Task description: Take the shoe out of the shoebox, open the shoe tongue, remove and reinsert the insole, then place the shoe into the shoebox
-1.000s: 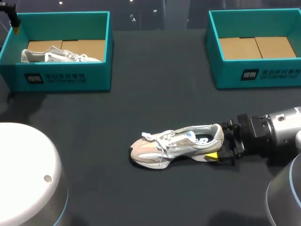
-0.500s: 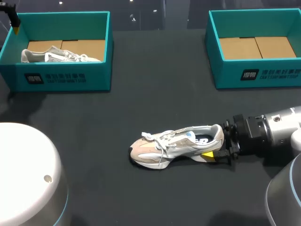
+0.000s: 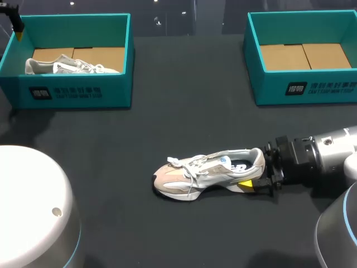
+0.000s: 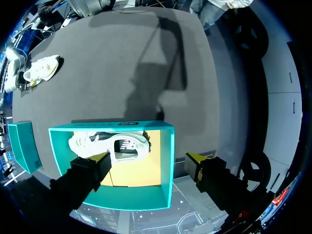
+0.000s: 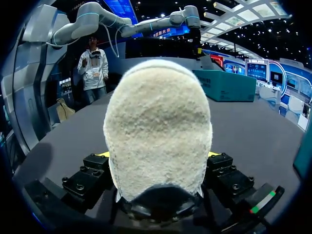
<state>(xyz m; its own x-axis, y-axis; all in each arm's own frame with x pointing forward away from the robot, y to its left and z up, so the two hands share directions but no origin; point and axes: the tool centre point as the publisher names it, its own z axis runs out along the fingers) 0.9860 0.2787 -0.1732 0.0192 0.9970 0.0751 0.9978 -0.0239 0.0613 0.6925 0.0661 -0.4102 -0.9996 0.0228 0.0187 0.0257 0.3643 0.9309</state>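
Moved: right pincer [image 3: 252, 177] has come in leftward onto the heel of the shoe [image 3: 209, 172] since the first earlier frame, then halted; no shift over the last half-sec; shoe has not budged.

Findings:
- Shoe lies on its sole on the table [image 3: 184, 111], mid-table toward the near side, toe left, heel right; already out of its box.
- Right pincer sits at the heel; wrist view shows the heel filling the space straight ahead; cannot tell whether the grip is clenched on it or only standing round it.
- Left pincer [image 4: 147, 158] is released, held wide, hanging above the left shoebox [image 3: 78, 92] at far left; second shoe [image 3: 67, 66] lies inside that box.
- Right shoebox [image 3: 301, 86] at far right shows only its cardboard floor.

Assessment: approach phase looks done; I judge the next step to be steadying the heel so the tongue can be opened; laces look undisturbed, insole work not yet begun.

Edges and room:
- Shoe is well apart from both boxes; room on its left and far sides for the left arm to come in.
- Return path runs far-right; near wall of right shoebox must be cleared w/ a lift before lowering.
- Near table edge not in view; caution if the shoe is dragged nearward.
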